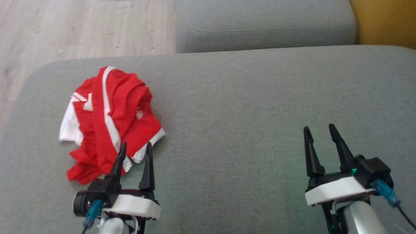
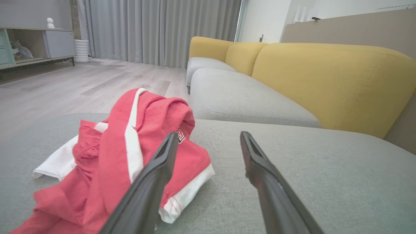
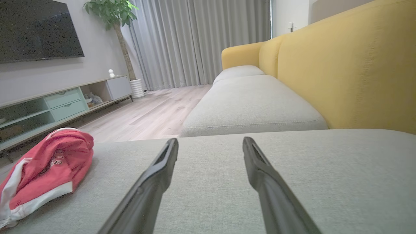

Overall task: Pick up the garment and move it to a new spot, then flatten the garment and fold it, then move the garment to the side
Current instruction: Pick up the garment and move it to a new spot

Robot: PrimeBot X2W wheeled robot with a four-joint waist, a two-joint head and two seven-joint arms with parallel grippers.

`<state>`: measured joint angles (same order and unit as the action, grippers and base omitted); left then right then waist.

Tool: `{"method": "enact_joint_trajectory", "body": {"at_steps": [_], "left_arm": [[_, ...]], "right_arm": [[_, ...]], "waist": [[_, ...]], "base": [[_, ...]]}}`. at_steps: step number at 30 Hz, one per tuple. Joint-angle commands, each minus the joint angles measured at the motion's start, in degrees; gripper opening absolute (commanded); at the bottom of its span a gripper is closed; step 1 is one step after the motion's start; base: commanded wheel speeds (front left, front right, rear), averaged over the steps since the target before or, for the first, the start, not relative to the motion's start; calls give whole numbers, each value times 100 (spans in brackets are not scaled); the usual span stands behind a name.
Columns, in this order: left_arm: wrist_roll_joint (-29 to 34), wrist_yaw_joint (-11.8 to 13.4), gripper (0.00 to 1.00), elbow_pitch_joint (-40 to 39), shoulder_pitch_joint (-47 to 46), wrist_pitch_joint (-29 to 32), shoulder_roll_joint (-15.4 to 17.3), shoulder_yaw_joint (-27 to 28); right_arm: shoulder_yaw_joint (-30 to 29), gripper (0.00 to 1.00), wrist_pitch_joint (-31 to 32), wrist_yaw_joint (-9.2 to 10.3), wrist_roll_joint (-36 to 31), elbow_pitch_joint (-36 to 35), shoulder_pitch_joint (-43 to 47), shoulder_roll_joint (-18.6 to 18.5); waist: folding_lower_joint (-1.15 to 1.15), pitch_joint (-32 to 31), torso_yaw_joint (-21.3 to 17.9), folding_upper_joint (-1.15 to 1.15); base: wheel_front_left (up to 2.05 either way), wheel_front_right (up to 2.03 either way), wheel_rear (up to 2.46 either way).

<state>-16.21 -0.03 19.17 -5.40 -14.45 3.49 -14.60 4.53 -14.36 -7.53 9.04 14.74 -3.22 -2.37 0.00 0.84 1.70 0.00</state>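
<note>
The garment (image 1: 107, 120) is red with white stripes and trim, crumpled in a heap on the left part of the grey sofa cushion (image 1: 247, 107). My left gripper (image 1: 135, 146) is open just at the heap's near right edge, with nothing between its fingers. In the left wrist view the garment (image 2: 126, 156) lies left of and partly behind the left finger (image 2: 152, 182). My right gripper (image 1: 320, 129) is open over bare cushion far to the right. The right wrist view has the garment (image 3: 48, 169) at its far left.
A second grey seat cushion (image 1: 266, 26) lies beyond, with the yellow backrest (image 1: 386, 22) at the right. Wooden floor (image 1: 81, 29) runs past the cushion's left and far edges. A TV cabinet (image 3: 61, 104) and a potted plant (image 3: 113, 19) stand across the room.
</note>
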Motion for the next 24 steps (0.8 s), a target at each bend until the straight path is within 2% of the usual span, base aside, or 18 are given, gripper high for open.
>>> {"method": "enact_joint_trajectory", "body": {"at_steps": [1, 19, 24], "left_arm": [[-33, -2, 100, -154, -275, -55, 1, 243], [-8, 47, 100, -85, -115, -55, 83, 432], [3, 46, 100, -95, -74, -55, 94, 426]], "right_arm": [[185, 100, -63, 4, 21, -211, -159, -51], [644, 100, -63, 4, 130, -138, 31, -51], [781, 100, -63, 4, 175, -76, 20, -51]], "waist": [[0, -22, 205, 0], [0, -223, 1423, 0], [0, -281, 1653, 0]], "base": [[0, 0, 0], [0, 0, 0], [0, 0, 0]]}}
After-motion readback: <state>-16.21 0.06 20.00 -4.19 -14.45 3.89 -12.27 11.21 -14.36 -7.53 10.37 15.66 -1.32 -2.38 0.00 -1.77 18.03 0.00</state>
